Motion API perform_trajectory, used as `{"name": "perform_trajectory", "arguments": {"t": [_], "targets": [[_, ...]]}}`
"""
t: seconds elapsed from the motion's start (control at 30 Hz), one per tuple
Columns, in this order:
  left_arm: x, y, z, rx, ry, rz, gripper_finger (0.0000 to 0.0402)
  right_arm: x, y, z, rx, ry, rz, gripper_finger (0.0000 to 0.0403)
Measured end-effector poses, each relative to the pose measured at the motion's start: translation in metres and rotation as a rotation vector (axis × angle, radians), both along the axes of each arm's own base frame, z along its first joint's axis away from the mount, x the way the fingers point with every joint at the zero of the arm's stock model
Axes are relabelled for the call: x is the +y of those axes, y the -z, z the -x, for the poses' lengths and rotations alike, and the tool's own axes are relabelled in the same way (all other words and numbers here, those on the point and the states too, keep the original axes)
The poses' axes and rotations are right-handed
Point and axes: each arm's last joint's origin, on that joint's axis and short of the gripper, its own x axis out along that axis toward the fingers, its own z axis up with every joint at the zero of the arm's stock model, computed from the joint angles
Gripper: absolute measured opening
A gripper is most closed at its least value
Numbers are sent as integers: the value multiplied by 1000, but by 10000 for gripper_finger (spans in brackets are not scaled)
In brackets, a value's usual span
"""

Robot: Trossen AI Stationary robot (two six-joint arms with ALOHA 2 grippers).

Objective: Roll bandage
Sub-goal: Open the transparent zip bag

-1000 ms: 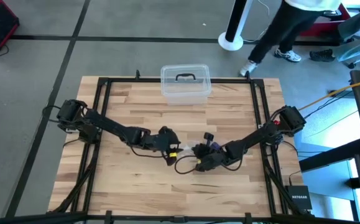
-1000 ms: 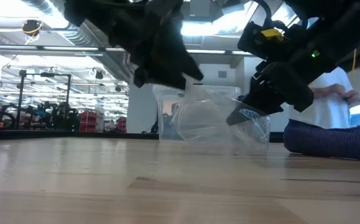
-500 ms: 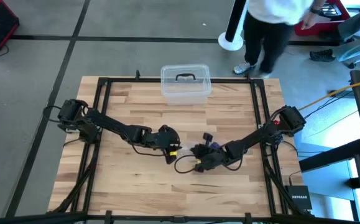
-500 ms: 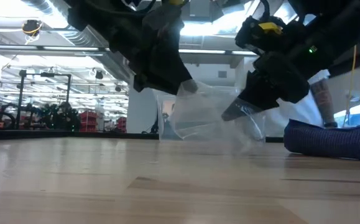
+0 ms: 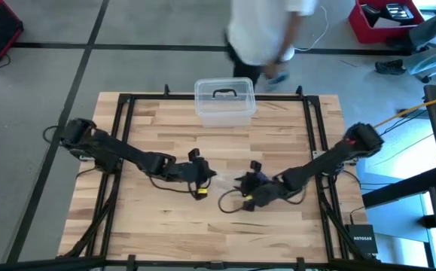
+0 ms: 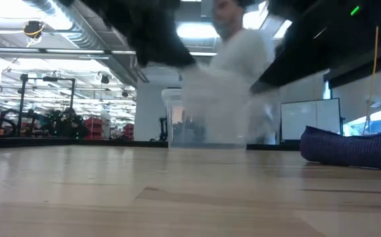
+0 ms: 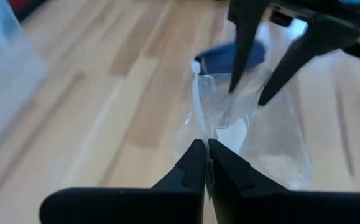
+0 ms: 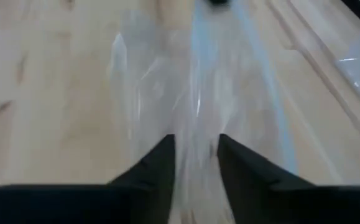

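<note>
- Pinching thin clear crinkly plastic bag (image 7: pixel 254 134) edge: left pincer (image 7: pixel 205 163), tips fully closed, mid wooden worktop (image 5: pixel 165 135).
- Right pincer (image 8: pixel 196 144) partly apart, bag film between tips; grip unclear.
- Bandage (image 6: pixel 351 146): soft dk blue-purple fabric heap, flat on worktop by right pincer.
- Clear rigid box (image 5: pixel 224 100), black handle, far edge.

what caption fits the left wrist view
Left gripper pinches the clear plastic bag's edge; right gripper open above it.

Grey floor (image 5: pixel 157 22), red crate (image 5: pixel 383 19), bright ceiling lights (image 6: pixel 197 29).
</note>
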Motion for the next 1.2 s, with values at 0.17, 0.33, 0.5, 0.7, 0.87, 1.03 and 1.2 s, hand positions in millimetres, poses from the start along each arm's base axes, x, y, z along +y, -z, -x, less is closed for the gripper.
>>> {"name": "perform_trajectory", "arguments": {"t": [0.17,0.33,0.5,0.7,0.87,1.03,1.2], "targets": [[-9,-33,16,-110,27,-78,2,5,-39,31,2,-86,-31,202],[-18,-47,26,-138,115,-191,2,9,-58,65,44,-148,-36,232],[-24,-48,27,-144,146,-212,2,3,-51,93,-79,-91,-37,224],[-28,-53,26,-191,168,-209,2,-13,-12,99,-330,-78,-190,194],[-29,-51,25,-186,182,-203,1,-23,-5,94,-561,-102,-230,173],[-29,-50,24,-193,174,-187,1,-28,-4,82,-568,-168,-215,162],[-30,-50,23,-206,171,-180,2,-26,-7,76,-616,-236,-199,160]]}}
